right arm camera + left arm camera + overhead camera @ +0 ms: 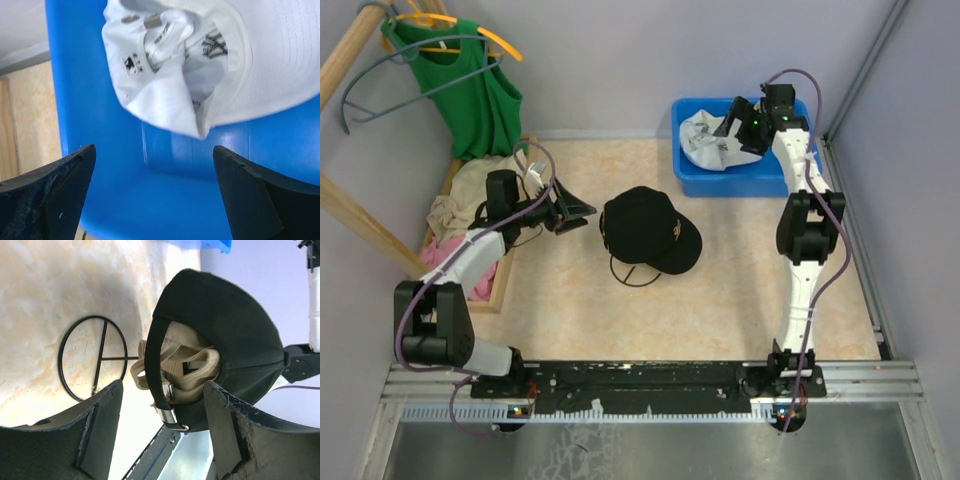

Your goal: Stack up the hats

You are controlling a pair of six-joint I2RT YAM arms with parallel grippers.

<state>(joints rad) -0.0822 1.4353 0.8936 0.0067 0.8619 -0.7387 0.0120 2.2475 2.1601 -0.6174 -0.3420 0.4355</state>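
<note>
Where a clothes tray (pixel 501 277) lies leftmost, the left claw (pixel 582 212) is held apart left of the black cap (pixel 650 230) on a wire stand (pixel 635 273); far right, the white cap (pixel 710 140) is seen in a blue bin (pixel 752 185) below the spread right claw (pixel 740 125).

1 blk cap (pixel 645 228), 1 wht cap (pixel 708 142)

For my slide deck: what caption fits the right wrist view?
Open right gripper poised above the white cap, inside facing the camera, in the blue bin.
</note>
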